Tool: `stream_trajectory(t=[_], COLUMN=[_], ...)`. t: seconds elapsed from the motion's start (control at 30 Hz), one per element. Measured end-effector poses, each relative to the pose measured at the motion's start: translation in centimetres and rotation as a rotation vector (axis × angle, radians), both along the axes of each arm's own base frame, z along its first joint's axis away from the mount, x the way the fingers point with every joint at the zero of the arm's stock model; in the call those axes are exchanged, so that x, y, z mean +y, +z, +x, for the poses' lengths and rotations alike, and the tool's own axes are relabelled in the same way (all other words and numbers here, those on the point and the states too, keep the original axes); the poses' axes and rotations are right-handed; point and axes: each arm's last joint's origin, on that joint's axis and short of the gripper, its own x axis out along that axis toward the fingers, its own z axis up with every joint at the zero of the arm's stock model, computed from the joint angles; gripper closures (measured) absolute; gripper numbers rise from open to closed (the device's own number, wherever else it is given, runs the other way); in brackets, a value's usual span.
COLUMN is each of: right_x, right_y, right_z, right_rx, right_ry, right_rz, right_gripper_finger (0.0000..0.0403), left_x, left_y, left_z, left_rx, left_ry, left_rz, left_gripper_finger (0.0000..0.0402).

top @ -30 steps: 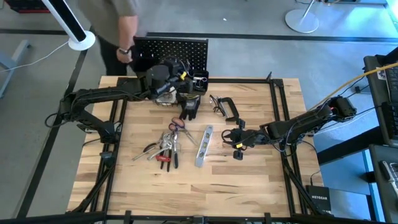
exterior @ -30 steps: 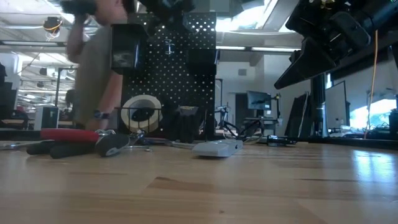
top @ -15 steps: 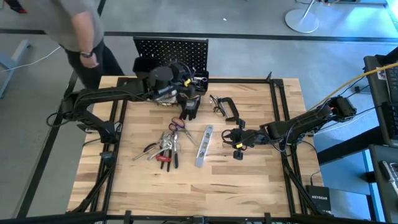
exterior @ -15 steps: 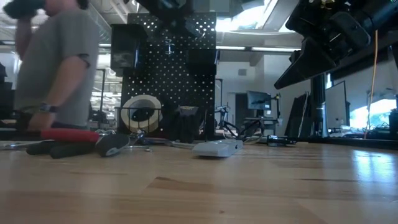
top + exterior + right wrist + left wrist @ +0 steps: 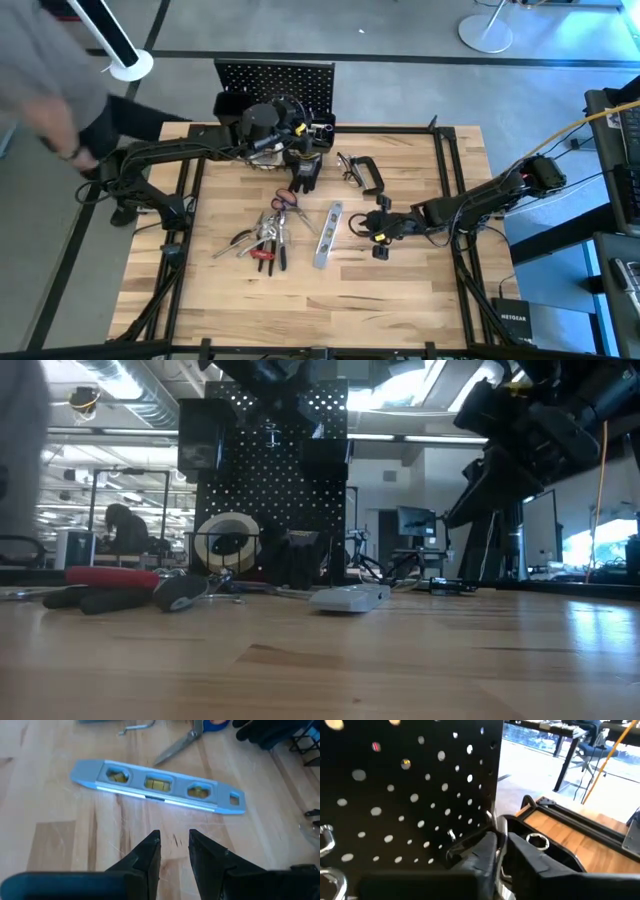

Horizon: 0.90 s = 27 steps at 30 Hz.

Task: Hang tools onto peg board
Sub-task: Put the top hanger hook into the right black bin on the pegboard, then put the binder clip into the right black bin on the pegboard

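The black peg board (image 5: pixel 275 80) stands at the table's far edge. My left gripper (image 5: pixel 500 851) is held up close to its face, beside a black bin (image 5: pixel 555 852). The fingers are nearly together, and a thin silvery strip (image 5: pixel 498 827) shows in the slit between them. The pale tape roll (image 5: pixel 228 542) sits in the board's wire basket. My right gripper (image 5: pixel 174 845) hangs open over bare wood just short of the silver level bar (image 5: pixel 157 786). Black gloves (image 5: pixel 305 172), a C-clamp (image 5: pixel 368 172), scissors (image 5: pixel 285 205) and red-handled pliers (image 5: pixel 262 250) lie flat on the table. My left gripper has a thin silvery strip in the slit between its fingers, which point nearly level at the peg board. I cannot tell what the strip is or whether the fingers touch it.
A person (image 5: pixel 50 80) moves beyond the table's far left corner. Small hooks (image 5: pixel 451 835) stick out of the board, and a metal ring (image 5: pixel 536 840) lies on the bin. Bare wood (image 5: pixel 400 300) spreads toward the table's near edge.
The person has walked from behind the peg board away to the left, past the table's corner. My right arm has sunk a little, its fingers as far apart as before.
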Motion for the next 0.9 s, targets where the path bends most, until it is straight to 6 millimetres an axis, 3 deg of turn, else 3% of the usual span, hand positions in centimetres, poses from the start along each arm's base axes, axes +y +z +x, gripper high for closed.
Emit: stream_trajectory(t=[0.17, 0.3, 0.57, 0.73, 0.9], right_x=[0.0, 0.0, 0.0, 0.0, 0.1], right_y=[-0.1, -0.1, -0.1, 0.0, 0.1], right_z=[0.1, 0.1, 0.0, 0.1, 0.2], right_rx=[0.000, 0.000, 0.002, -0.003, -0.023], right_ry=[0.000, 0.000, 0.000, 0.000, 0.000], right_rz=[0.000, 0.000, 0.000, 0.001, 0.006], right_gripper_finger=[0.0302, 0.0302, 0.0302, 0.0302, 0.0302], left_x=[-0.1, -1.3, -7.4, -11.3, -14.0], left_y=[0.1, 0.5, 1.1, -0.1, -1.9], left_z=[0.0, -0.4, -2.7, -3.5, -3.4], left_rx=[0.006, 0.043, 0.211, 0.356, 0.469], left_ry=[-0.026, -0.089, -0.286, -0.390, -0.427], left_rz=[0.005, 0.018, -0.043, -0.124, -0.200], left_gripper_finger=[0.0295, 0.0270, 0.0271, 0.0278, 0.0279])
